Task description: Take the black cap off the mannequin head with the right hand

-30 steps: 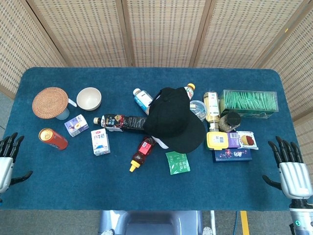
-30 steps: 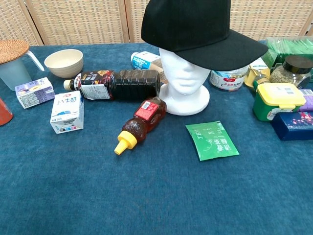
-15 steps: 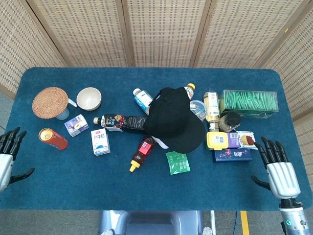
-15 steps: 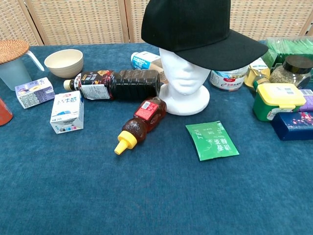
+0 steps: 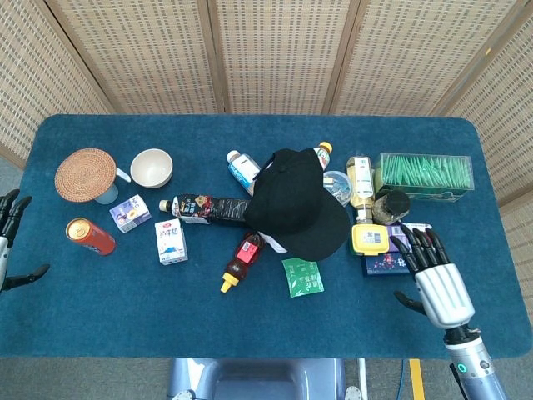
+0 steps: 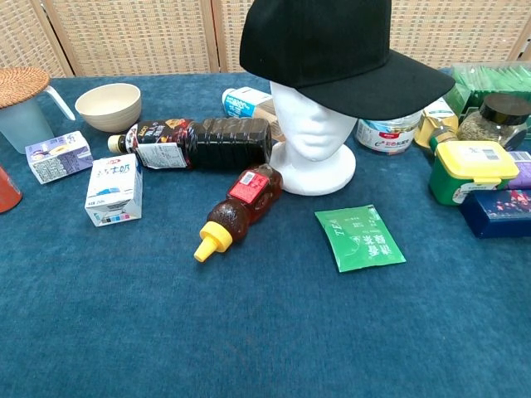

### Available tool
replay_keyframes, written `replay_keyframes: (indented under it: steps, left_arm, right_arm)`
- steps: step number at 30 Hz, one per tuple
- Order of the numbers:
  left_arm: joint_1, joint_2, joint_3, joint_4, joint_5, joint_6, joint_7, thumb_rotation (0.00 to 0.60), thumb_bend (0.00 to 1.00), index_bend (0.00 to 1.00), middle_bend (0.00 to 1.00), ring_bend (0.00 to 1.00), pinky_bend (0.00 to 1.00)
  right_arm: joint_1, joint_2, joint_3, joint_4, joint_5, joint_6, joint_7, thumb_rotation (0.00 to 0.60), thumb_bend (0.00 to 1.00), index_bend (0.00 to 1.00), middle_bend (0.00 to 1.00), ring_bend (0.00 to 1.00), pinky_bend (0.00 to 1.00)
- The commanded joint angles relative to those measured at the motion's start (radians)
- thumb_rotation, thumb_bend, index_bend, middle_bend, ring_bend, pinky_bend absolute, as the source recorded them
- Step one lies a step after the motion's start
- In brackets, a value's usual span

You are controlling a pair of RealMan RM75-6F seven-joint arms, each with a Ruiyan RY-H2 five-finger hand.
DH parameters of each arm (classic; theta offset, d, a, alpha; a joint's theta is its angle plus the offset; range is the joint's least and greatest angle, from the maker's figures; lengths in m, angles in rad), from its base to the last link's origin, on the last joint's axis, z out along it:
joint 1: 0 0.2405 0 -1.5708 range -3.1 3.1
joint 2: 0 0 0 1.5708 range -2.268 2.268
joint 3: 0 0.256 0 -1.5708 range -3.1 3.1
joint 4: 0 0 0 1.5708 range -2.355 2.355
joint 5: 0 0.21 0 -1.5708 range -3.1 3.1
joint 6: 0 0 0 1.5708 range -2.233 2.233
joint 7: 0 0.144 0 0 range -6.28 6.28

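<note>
Since a second ago, right hand (image 5: 439, 282) has advanced inward over the counter (image 5: 125, 321), fingers spread (empty, presumably readying for the brim); black cap (image 5: 297, 202) sits untouched.

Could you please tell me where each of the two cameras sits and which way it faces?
Head view: high above the near table edge, looking steeply down on the table; left hand and right hand show, both open.
Chest view: well above the table top, angled down, facing forward at the mannequin head; no robot body shows.
Shared: black cap, honey bottle, green tea sachet.
</note>
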Motion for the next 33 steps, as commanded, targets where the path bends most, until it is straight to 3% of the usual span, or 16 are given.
replay_keyframes:
  steps: [1, 6, 14, 20, 33]
  left_arm:
    - [-0.017, 0.005, -0.009, -0.003, -0.022, -0.024, -0.008, 0.6, 0.08, 0.0, 0.0, 0.0, 0.07]
    - [-0.037, 0.031, -0.025, -0.036, -0.04, -0.042, -0.013, 0.6, 0.08, 0.0, 0.0, 0.0, 0.07]
    - [-0.042, 0.065, -0.029, -0.084, -0.036, -0.036, -0.002, 0.6, 0.08, 0.0, 0.0, 0.0, 0.07]
    - [-0.031, 0.069, -0.016, -0.08, -0.019, -0.025, -0.025, 0.6, 0.08, 0.0, 0.0, 0.0, 0.07]
    - [-0.007, 0.083, 0.002, -0.04, 0.005, -0.006, -0.111, 0.6, 0.08, 0.0, 0.0, 0.0, 0.07]
  right_arm:
    - [0.035, -0.022, 0.007, -0.036, -0.025, -0.033, -0.043, 0.6, 0.0, 0.1, 0.02, 0.0, 0.0]
    - [0.089, -0.098, 0.023, -0.037, -0.059, -0.076, -0.122, 0.6, 0.0, 0.12, 0.05, 0.01, 0.01]
    - [0.156, -0.249, 0.079, 0.027, -0.079, -0.083, -0.232, 0.6, 0.0, 0.17, 0.15, 0.11, 0.17]
    - [0.195, -0.347, 0.103, 0.104, -0.077, -0.079, -0.276, 0.6, 0.0, 0.18, 0.19, 0.15, 0.23]
    - [0.262, -0.538, 0.141, 0.418, -0.121, 0.07, -0.193, 0.6, 0.0, 0.24, 0.29, 0.27, 0.38]
